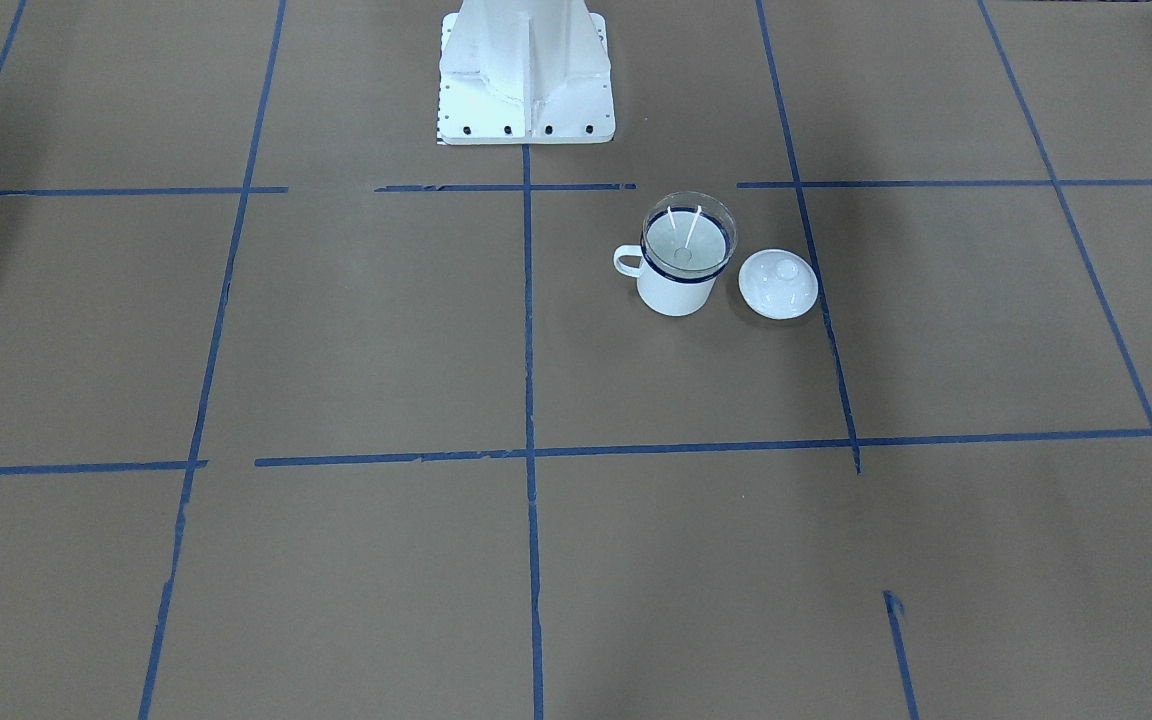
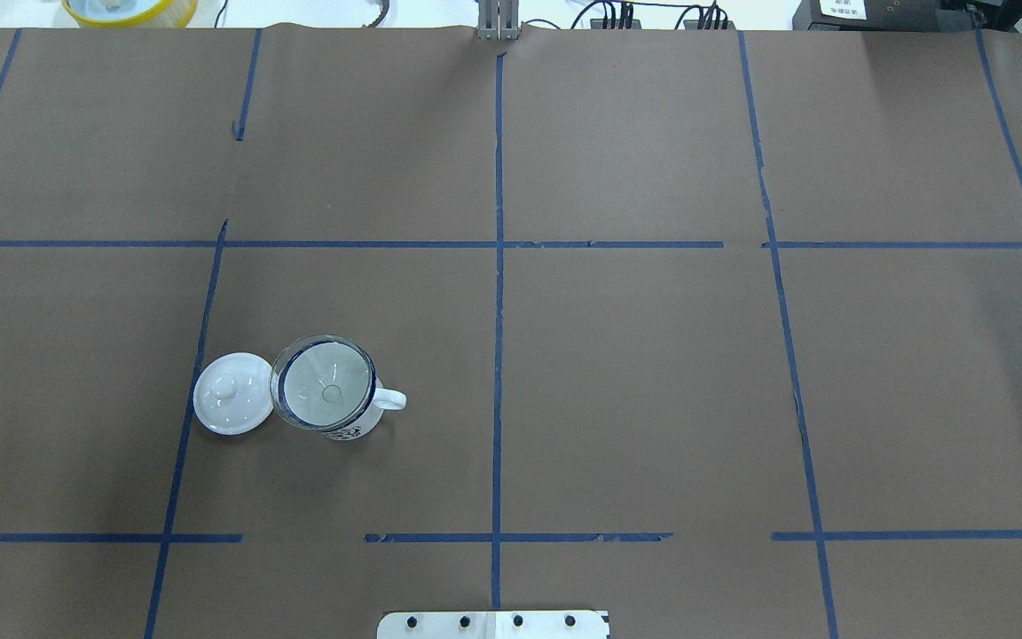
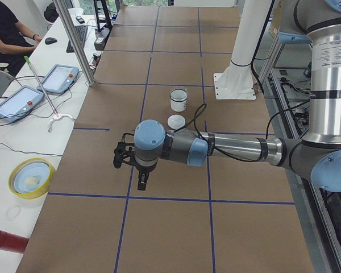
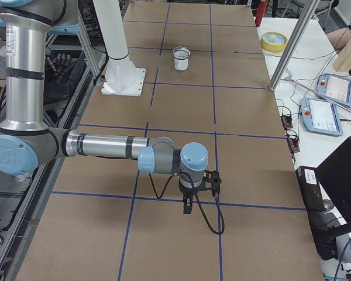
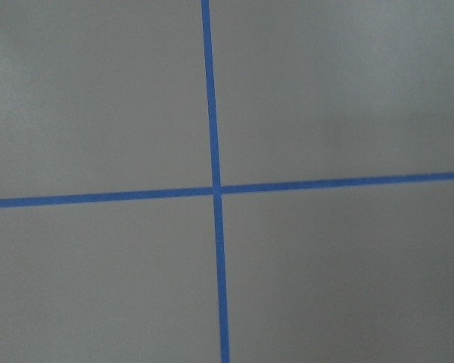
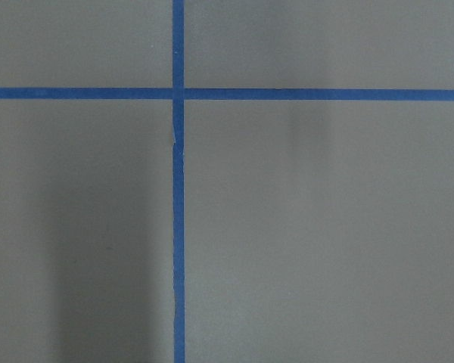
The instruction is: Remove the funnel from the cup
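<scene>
The cup (image 1: 676,288) is a white enamel mug with a dark blue rim, standing upright on the brown table. The clear funnel (image 1: 688,238) sits in its mouth, wide end up. Both also show in the overhead view, the cup (image 2: 353,428) with the funnel (image 2: 323,392) on top, left of the centre line. My left gripper (image 3: 141,180) shows only in the exterior left view, high above the table and far from the cup (image 3: 178,102). My right gripper (image 4: 188,205) shows only in the exterior right view, far from the cup (image 4: 181,62). I cannot tell whether either is open or shut.
A white domed lid with a knob (image 2: 229,406) lies right beside the cup, away from its handle. The robot base (image 1: 526,110) stands behind. Side benches hold tablets (image 3: 59,78), a yellow bowl (image 3: 29,177) and metal posts (image 3: 74,40). Both wrist views show only table and blue tape.
</scene>
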Controlling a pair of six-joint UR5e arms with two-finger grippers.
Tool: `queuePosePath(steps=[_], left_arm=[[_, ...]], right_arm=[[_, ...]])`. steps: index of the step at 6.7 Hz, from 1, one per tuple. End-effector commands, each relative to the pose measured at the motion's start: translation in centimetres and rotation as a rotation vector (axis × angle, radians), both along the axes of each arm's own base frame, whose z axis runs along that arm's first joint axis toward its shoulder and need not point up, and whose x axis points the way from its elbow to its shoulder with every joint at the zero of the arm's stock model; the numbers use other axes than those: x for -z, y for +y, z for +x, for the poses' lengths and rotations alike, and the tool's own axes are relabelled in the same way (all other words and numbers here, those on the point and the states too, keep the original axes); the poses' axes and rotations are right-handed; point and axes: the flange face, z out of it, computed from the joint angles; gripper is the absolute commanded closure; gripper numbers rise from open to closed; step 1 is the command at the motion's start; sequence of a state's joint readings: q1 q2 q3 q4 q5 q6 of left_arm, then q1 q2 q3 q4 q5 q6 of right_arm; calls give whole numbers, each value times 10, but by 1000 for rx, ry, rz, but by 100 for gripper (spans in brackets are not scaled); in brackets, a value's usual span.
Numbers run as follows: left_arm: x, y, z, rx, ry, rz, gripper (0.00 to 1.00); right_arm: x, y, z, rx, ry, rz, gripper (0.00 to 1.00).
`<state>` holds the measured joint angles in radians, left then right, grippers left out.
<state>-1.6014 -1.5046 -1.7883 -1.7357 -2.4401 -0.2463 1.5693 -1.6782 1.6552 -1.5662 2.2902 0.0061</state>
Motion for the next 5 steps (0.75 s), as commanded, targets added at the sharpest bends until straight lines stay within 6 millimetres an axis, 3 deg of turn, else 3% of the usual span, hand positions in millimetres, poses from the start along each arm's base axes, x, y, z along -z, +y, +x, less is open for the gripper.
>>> queuePosePath(steps=[1,3,4,5], left_arm=[[78,-5,90,119,111,-220,0],[160,-42,213,247,140,-406,0],[203,-43,263,262,157,-461,0],[258,-38,333,298,87,-528,0]], right_arm=[[1,0,0,0,0,1,0],[1,0,0,0,0,1,0],[1,0,0,0,0,1,0],[0,0,0,0,0,0,0]])
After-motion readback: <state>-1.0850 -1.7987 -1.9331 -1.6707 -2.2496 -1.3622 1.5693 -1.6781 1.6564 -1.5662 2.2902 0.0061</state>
